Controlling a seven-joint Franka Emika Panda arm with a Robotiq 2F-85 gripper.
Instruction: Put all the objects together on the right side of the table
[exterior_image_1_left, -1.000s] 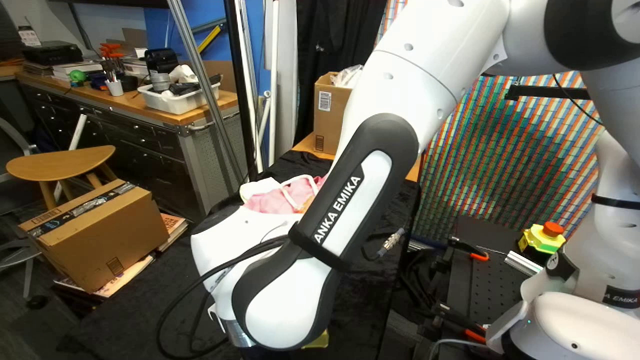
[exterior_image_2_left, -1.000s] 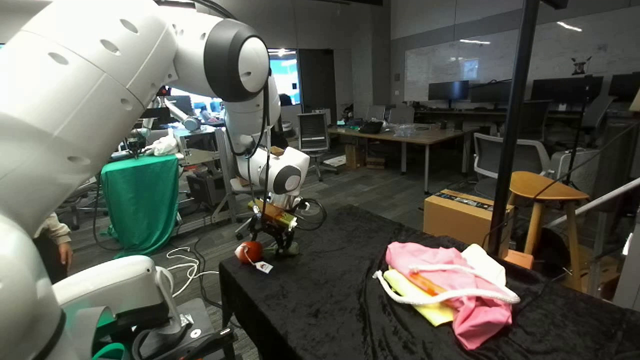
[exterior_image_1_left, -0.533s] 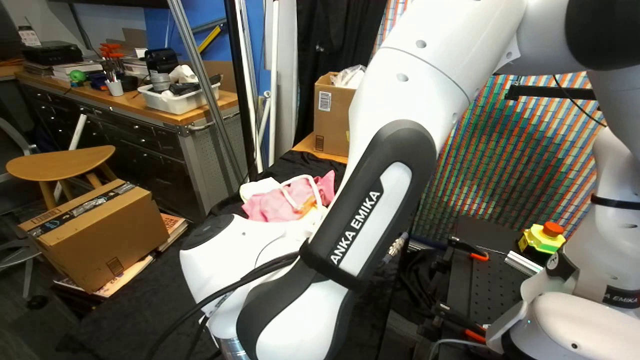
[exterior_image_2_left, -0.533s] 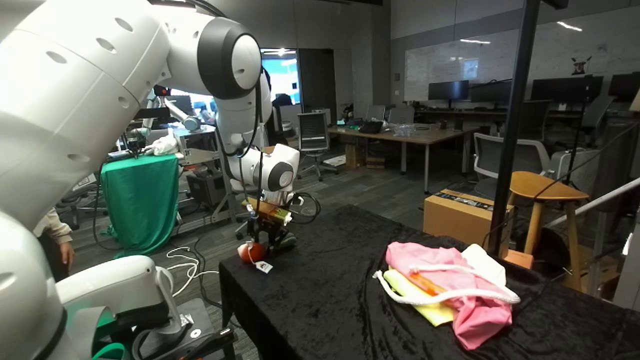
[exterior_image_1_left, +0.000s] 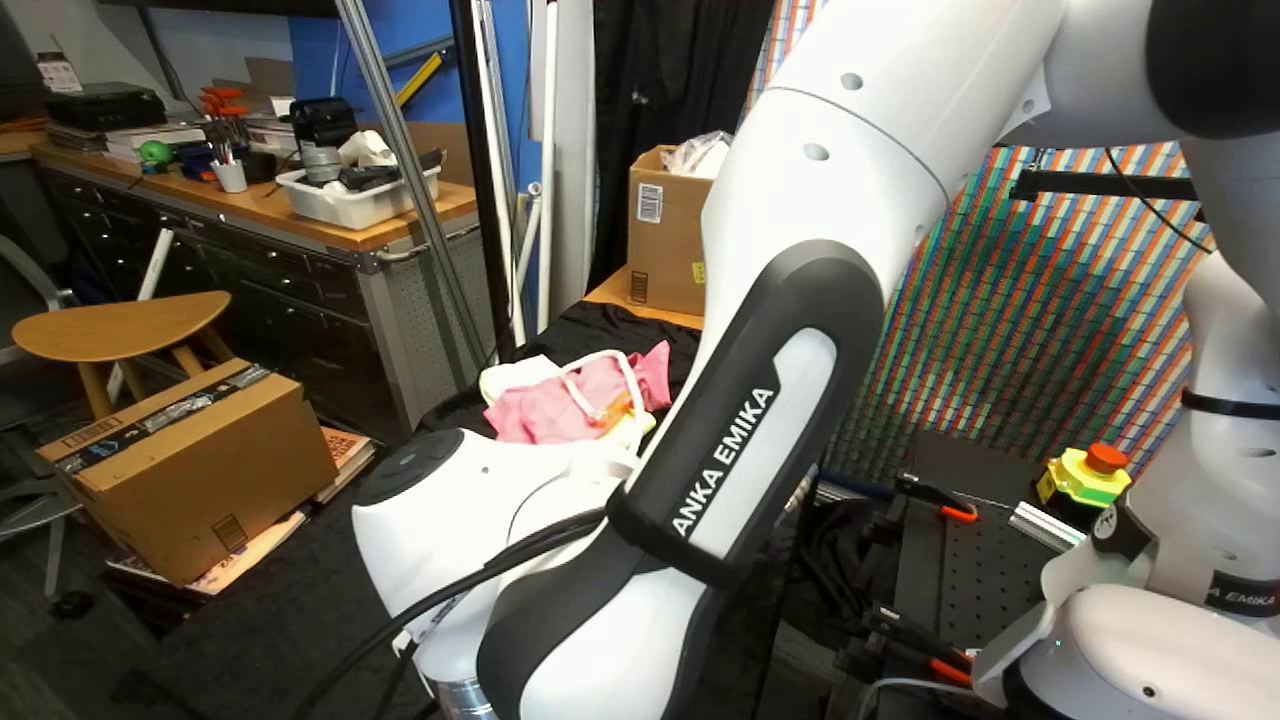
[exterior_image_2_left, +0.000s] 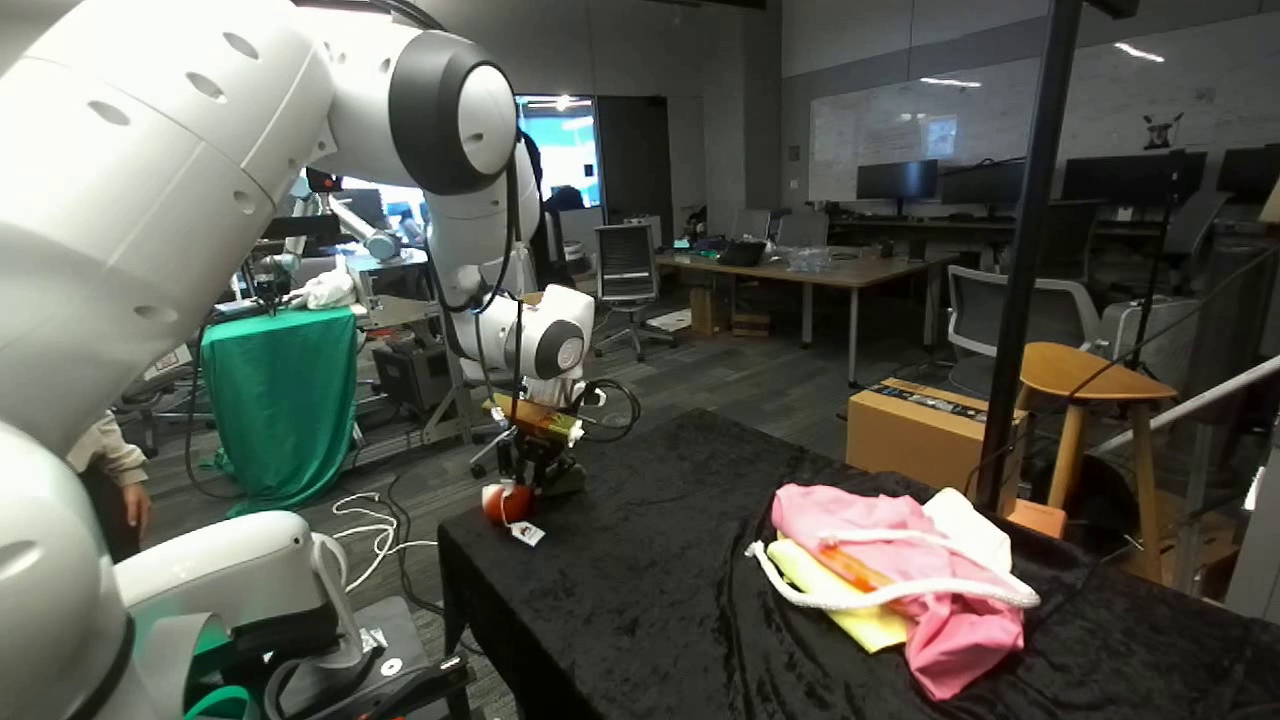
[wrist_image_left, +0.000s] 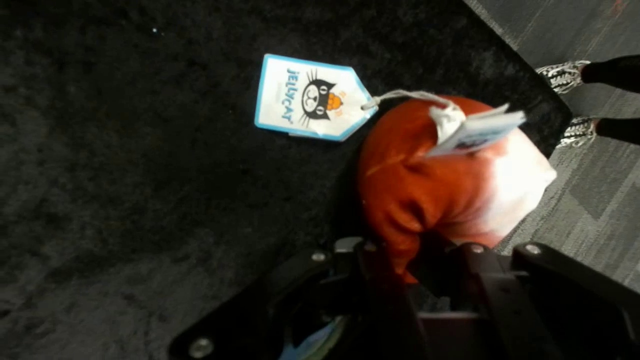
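red plush, paling to white at one end, was seen as a soft toy (wrist_image_left: 440, 185) near a corner of the black-clothed table (exterior_image_2_left: 650, 560), right beside a grey-green object. whether it was borne wholly by the fabric could not be told. a paper tag (wrist_image_left: 315, 97) was tied to it and was spread to one side, outside the grip.

on a puckered fold of the toy's red part the gripper (wrist_image_left: 421, 250) was clamped, its jaws drawn nearly together.

the step in hand was judged to be the pick-up. since only a fold seemed to be caught, the pinch was best firmed before any lift, as smooth stuffed cloth might be slipped loose. a slow, straight rise was called for, away from the table's edge, past which grey carpet (wrist_image_left: 600, 187) was shown in the wrist view.

farther out, in both exterior views, pink cloth (exterior_image_2_left: 925, 562), cream-white cloth (exterior_image_2_left: 970, 525), yellow-green cloth (exterior_image_2_left: 860, 615), an orange item (exterior_image_2_left: 858, 570) and a white cord (exterior_image_2_left: 830, 602) were shown heaped together. by these the right side meant by the task was taken to be marked. the toy was best carried high, so that the cord would not be snagged, and set down just beside the cloths.
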